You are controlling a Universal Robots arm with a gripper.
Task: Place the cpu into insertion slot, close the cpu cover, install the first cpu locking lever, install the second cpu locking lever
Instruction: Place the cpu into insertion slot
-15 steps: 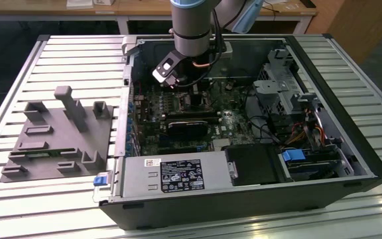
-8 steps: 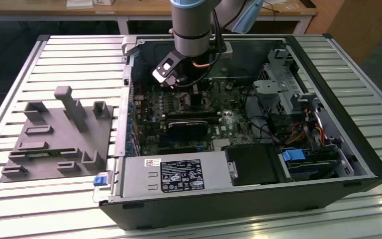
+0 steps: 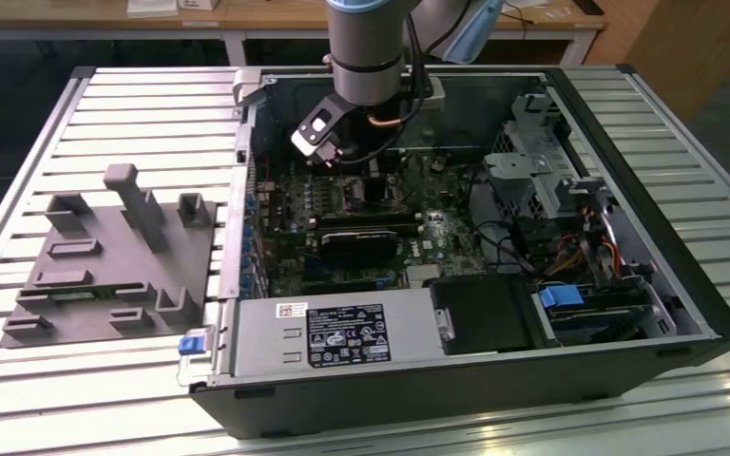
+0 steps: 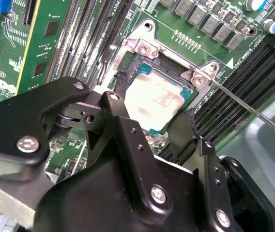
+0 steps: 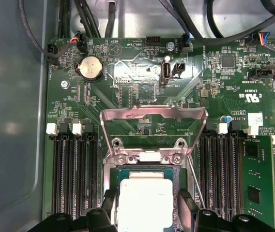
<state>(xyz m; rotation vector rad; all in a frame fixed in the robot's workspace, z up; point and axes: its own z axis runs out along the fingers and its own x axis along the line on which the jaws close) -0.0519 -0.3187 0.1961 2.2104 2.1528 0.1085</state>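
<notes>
Hand (image 4: 153,104): open just over cpu (image 5: 145,203).
Cpu: right under hand.
Cover (image 5: 154,115): open.
Arm (image 3: 365,57): case's (image 3: 467,404) 11 o'clock, exterior view.

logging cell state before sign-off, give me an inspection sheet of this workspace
surface: slatted metal table, with an open computer case lying on it
job's things: cpu in the socket; cpu cover standing open; lever rod unlatched
clutter: grey fixture block on the exterior view's left
hand: hand low over the socket, at the cpu
cables: black cables inside the case, away from the socket
surroundings: wooden benches behind
</notes>
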